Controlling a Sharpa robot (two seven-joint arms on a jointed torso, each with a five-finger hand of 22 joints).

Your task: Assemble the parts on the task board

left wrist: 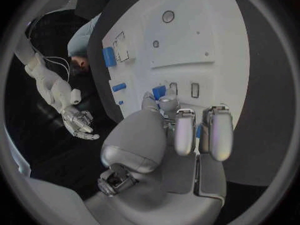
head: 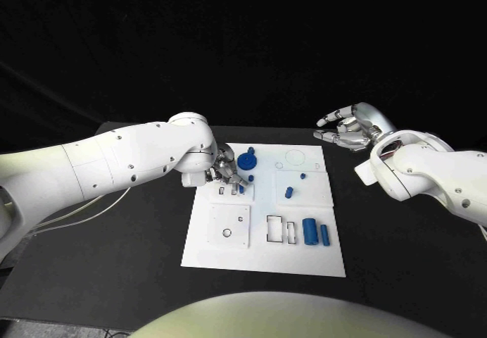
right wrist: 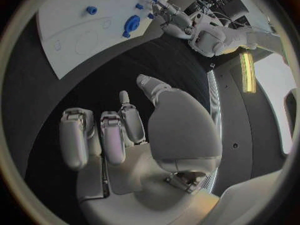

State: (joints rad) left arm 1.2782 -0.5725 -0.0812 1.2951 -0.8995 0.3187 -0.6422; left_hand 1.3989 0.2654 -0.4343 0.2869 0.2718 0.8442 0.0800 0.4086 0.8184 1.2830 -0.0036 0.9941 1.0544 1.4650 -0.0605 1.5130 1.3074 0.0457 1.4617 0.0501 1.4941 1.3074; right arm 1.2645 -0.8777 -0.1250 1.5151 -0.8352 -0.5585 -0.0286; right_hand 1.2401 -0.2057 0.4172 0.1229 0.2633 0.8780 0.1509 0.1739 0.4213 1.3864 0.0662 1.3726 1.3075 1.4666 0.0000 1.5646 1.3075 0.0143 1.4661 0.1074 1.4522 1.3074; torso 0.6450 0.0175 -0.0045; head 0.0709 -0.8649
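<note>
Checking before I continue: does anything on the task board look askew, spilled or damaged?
Nothing stands out. The task board lies flat and looks undamaged, with the blue parts on it. The left hand works at the board; the right hand hangs off it, holding nothing.

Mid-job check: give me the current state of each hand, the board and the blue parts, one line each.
left hand: over the board's upper left, fingers on a small blue part; whether it holds it cannot be told.
right hand: raised beyond the board's far right corner, fingers curled, holding nothing.
task board: flat on the table.
blue gear: lying on the board.
two blue cylinders: lying side by side at the board's lower right.
</note>
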